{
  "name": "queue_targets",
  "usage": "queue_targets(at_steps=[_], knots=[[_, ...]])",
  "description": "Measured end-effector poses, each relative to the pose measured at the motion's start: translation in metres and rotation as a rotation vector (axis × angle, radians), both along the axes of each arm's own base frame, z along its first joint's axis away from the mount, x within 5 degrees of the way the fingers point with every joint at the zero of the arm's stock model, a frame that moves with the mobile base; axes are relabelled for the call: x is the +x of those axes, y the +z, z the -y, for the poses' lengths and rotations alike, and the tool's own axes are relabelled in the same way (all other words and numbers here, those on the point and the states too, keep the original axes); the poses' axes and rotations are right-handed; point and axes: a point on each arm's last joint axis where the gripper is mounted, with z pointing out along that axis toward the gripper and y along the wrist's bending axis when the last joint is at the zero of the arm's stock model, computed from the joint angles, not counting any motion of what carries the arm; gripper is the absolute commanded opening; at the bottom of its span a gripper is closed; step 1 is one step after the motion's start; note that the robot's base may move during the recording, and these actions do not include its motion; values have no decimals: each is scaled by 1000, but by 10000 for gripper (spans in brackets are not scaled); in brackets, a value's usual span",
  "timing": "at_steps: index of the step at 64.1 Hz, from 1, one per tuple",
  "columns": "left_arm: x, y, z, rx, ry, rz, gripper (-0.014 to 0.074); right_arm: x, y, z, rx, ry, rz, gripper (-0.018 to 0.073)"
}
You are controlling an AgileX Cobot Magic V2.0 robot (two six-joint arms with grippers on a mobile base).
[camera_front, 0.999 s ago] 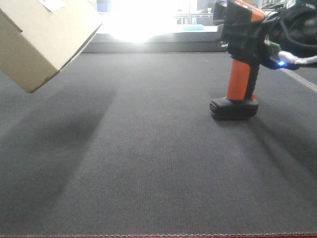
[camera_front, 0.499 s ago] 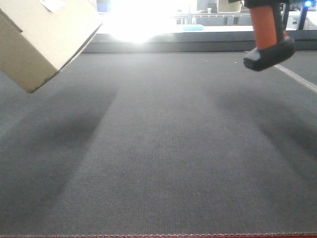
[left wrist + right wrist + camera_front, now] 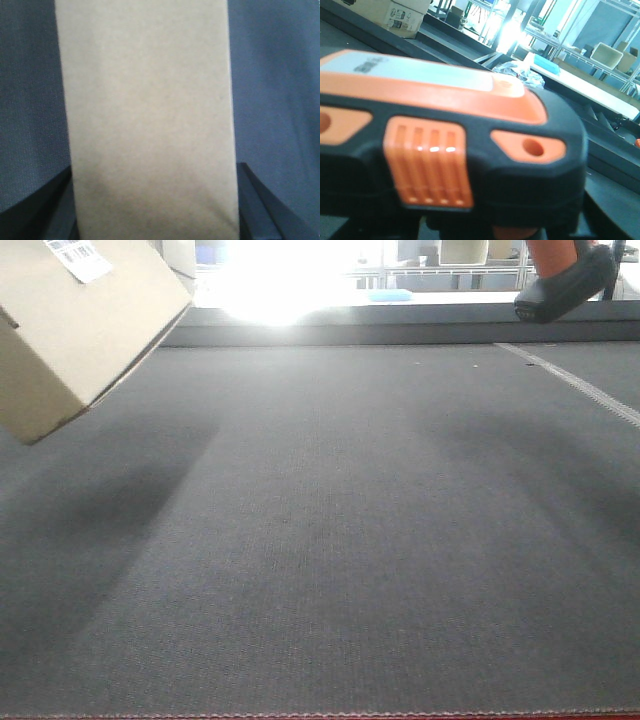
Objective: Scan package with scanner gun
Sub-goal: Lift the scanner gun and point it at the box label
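The package (image 3: 70,330), a plain tan cardboard box, hangs tilted above the mat at the top left, its white barcode label (image 3: 78,257) on the upper face. In the left wrist view the package (image 3: 147,120) fills the middle, and my left gripper (image 3: 157,220) is shut on it, with dark fingers (image 3: 42,210) against both sides. The scanner gun (image 3: 565,285) is up in the air at the top right; only its orange handle and black foot show. Its black and orange head (image 3: 445,145) fills the right wrist view and hides my right gripper's fingers, which hold it.
A dark grey mat (image 3: 330,540) covers the table, with a pale stripe (image 3: 580,385) at the right and a raised ledge (image 3: 350,328) at the back. Beyond it are a cardboard box with a dark panel (image 3: 390,12), metal shelving and a white table (image 3: 580,85).
The scanner gun has risen from standing on the mat to the top right edge of the view. The package has dropped slightly and shifted left, so its label shows more.
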Motion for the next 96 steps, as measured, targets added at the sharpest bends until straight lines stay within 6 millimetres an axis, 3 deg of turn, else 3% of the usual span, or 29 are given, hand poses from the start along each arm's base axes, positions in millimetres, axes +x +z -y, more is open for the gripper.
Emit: queue_targets(at_steps=[86,96], knots=[[0,-2,-3,42,3,-4,-111,1,5,2,-45,-17,47,-153],[0,-2,-3,42,3,-4,-111,1,3,4,15,-45,29,-153]])
